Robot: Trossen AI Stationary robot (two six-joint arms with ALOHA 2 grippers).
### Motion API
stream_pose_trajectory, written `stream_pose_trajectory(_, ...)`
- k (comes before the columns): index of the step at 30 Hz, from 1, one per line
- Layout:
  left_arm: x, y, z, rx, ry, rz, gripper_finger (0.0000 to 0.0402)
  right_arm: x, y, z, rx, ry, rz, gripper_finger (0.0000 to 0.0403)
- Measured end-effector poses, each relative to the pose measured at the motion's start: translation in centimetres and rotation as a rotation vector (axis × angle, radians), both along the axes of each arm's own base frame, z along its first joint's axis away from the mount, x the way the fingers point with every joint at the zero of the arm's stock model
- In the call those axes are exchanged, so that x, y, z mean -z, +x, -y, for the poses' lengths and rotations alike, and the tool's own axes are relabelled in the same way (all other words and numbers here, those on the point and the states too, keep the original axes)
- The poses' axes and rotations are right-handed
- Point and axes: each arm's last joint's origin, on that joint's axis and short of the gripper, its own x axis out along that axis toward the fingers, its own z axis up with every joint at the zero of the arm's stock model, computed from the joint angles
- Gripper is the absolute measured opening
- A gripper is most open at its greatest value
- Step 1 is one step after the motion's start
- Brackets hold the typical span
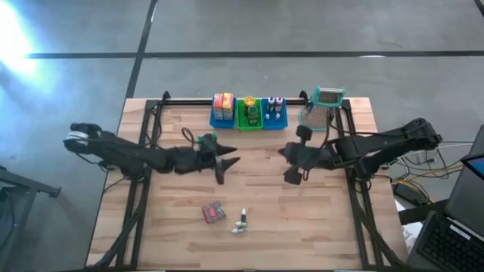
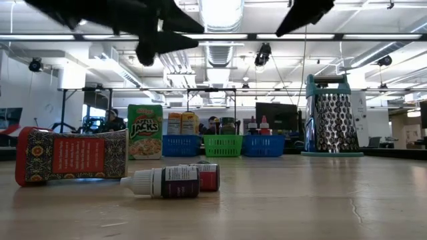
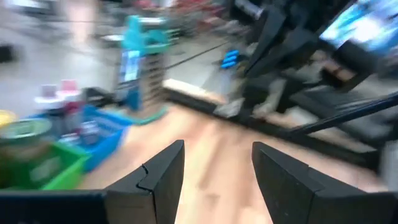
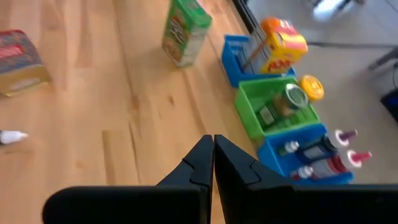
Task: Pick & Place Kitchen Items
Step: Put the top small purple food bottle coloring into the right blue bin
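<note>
High view: blue bin (image 1: 214, 119) holds boxes (image 1: 223, 102); left end effector (image 1: 227, 164) spread, right end effector (image 1: 291, 176) pressed together.

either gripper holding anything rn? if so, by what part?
Nothing is held. The left gripper hangs over the table with its fingers apart and only bare wood between them. The right gripper is shut, fingertips together, on nothing.

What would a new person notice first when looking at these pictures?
Probably the row of three bins, blue, green and blue, filled with goods at the table's far edge, with the metal grater standing to their right. Next, the red packet and small bottles lying alone on the near wood.
</note>
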Motion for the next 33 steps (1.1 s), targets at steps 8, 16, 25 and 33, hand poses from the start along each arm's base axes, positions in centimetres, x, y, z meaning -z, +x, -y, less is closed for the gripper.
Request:
stream_pose_trajectory(8, -3.7, -0.9, 6.7, -0.195, -0.026, -0.071, 0.0195, 2.1, -0.7, 2.5, 0.083, 0.007, -0.069, 0.0008)
stream_pose_trajectory(16, -3.7, -0.7, 12.9, -0.228, -0.048, -0.042, 0.0195, 5.4, -0.6, 3.7, 0.148, 0.016, -0.045, 0.0008)
stream_pose_trajectory(25, -3.5, 6.2, 18.9, -0.193, -0.028, -0.084, 0.0195, 6.9, -0.7, 4.2, 0.123, -0.025, -0.034, 0.0008)
stream_pose_trajectory(33, -4.8, 9.4, 22.8, -0.199, -0.070, -0.272, 0.0195, 7.3, -3.4, 5.1, 0.163, -0.025, -0.128, 0.0008)
